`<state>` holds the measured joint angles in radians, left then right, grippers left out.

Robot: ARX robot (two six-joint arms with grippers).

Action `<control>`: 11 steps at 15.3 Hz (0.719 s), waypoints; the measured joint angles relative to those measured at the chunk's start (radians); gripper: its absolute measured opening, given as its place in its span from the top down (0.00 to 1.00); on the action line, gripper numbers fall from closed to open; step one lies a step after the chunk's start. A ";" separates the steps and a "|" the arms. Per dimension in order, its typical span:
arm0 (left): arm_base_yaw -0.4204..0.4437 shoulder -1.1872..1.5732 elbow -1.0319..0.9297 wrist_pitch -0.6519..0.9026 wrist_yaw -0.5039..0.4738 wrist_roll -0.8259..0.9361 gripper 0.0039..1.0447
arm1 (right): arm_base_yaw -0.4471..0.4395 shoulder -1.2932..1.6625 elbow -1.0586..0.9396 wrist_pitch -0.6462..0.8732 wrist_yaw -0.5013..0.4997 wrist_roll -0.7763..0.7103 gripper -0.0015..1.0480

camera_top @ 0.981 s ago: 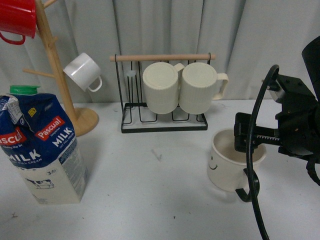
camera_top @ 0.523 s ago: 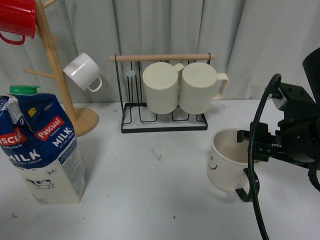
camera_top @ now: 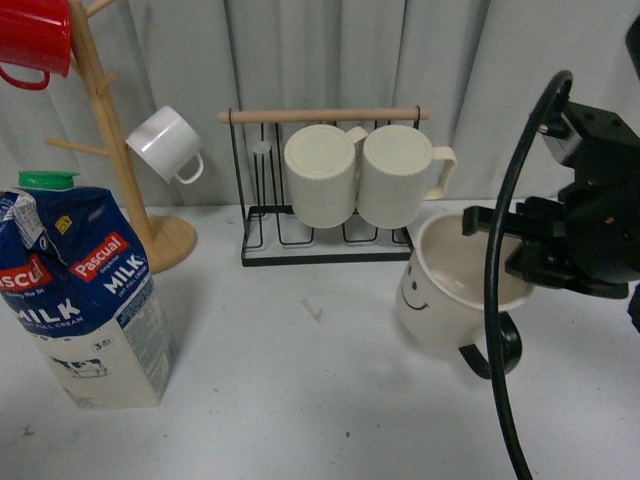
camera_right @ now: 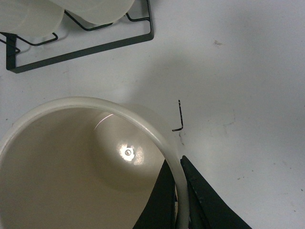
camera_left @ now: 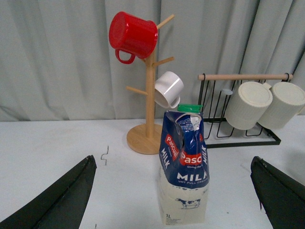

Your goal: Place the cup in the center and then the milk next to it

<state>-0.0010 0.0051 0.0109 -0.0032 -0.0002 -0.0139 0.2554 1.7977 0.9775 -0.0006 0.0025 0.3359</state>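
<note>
Cup point(camera_top: 440, 300) gripped by its rim; milk point(camera_top: 85, 295) waits at the table's point(camera_top: 300, 400) left.
Front view: the right jaws pinch the rim near the handle, so the cup hangs tilted and looks clear of the table; a cable point(camera_top: 491, 290) hides the contact. Left wrist view: the left jaws are spread wide and empty, facing the milk, tips cut off. Right wrist view: the jaws straddle the rim beside a black corner mark point(camera_right: 179, 117); handle unseen.

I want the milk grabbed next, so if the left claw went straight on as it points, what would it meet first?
Probably the milk: it stands upright straight ahead, centred in the gap of the open left claw, and nothing shows in front of it. How far off it is remains unclear.
</note>
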 joint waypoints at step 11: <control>0.000 0.000 0.000 -0.001 0.000 0.000 0.06 | 0.171 0.167 0.229 -0.254 0.153 0.145 0.97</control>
<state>-0.0010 0.0051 0.0109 -0.0040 -0.0002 -0.0139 0.4259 1.9648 1.2060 -0.2550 0.1551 0.4809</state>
